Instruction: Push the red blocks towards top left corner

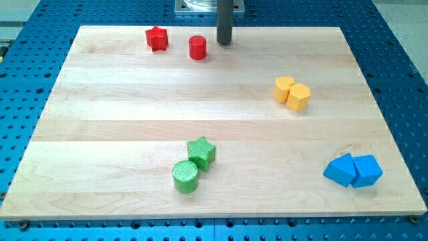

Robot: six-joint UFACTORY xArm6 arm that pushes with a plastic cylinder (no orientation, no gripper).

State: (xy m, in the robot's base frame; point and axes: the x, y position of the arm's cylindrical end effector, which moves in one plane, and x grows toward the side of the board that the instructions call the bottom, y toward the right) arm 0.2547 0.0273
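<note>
Red blocks sit near the counter's top edge, left of centre: a red star block (pixel 156 38) with blunt points, and a red cylinder block (pixel 197 47) standing on end just to its right, the two apart. Both are a bright, matte red. The arm carries no claw, only a dark rod; my tip (pixel 224 43) rests just right of the cylinder, not touching it. The pale wooden counter (pixel 120 107) also holds two touching yellow blocks (pixel 292 92) at right, a green star (pixel 201 152) against a green cylinder (pixel 186 177) low centre, and two blue blocks (pixel 353 170) bottom right.
</note>
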